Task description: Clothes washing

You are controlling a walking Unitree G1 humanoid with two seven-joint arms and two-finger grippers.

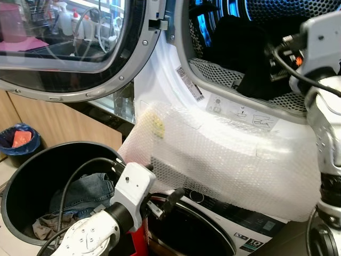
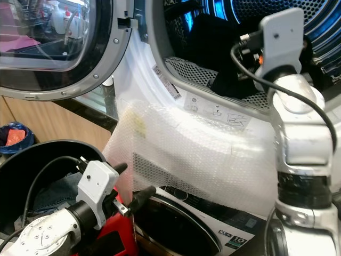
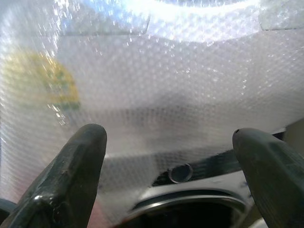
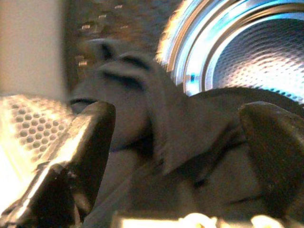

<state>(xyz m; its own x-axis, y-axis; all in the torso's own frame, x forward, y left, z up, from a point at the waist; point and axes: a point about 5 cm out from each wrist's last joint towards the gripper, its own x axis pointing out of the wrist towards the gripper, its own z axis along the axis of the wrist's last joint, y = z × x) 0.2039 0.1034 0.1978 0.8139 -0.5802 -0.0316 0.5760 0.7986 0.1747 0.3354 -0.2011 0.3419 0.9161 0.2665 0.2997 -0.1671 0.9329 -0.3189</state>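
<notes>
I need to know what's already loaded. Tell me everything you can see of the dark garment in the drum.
The dark garment is black or charcoal soft cloth, bunched in folds, lying in the lit drum and draping over the perforated lip of the opening. The right gripper is at it, fingers spread to either side; contact is unclear.

Washer front mostly hidden under bubble wrap; label text unreadable. Dark garment blurred. Black bin cut off at frame edge.
</notes>
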